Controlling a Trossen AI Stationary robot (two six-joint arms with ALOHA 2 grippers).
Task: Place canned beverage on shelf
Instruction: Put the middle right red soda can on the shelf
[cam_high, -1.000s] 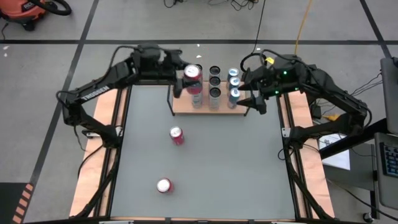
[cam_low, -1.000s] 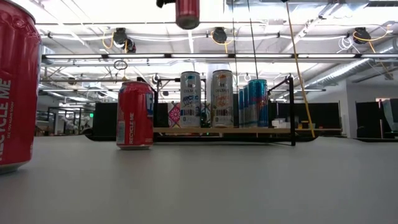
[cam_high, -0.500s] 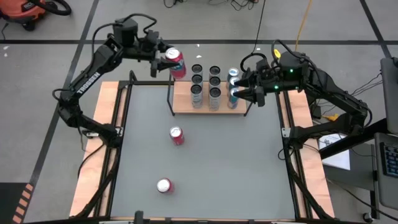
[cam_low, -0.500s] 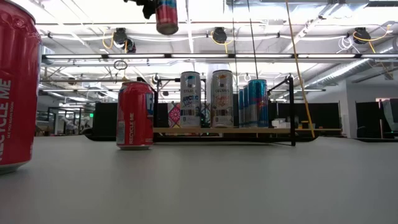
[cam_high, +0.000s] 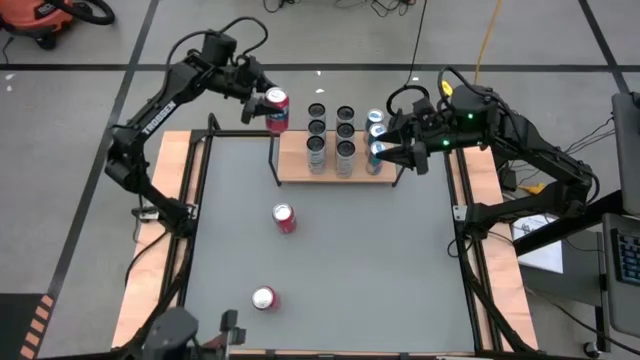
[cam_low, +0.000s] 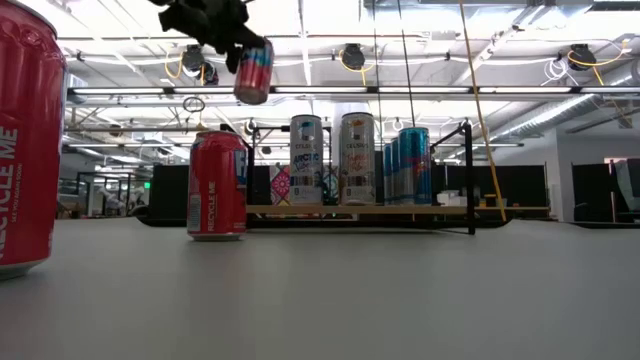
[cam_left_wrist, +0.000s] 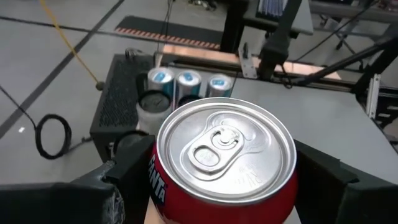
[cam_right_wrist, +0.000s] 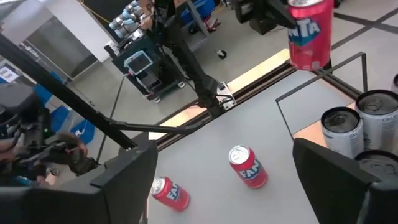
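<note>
Red can (cam_high: 276, 110) is clamped in left gripper (cam_high: 262, 105), held high beside shelf (cam_high: 340, 168) left end for frame clearance. Right gripper (cam_high: 392, 150) is parked wide open, empty, at shelf's right end.

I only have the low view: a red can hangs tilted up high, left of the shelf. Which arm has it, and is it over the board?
Observer: The left hand grips the red can. It is outside the left end frame of the shelf, not over the board.
Operator: Where's the other arm?
Observer: The right hand waits open and empty at the shelf's right end, beside the blue cans.
Operator: How full is the shelf?
Observer: Three columns of three cans; bare board shows only at the left end.
</note>
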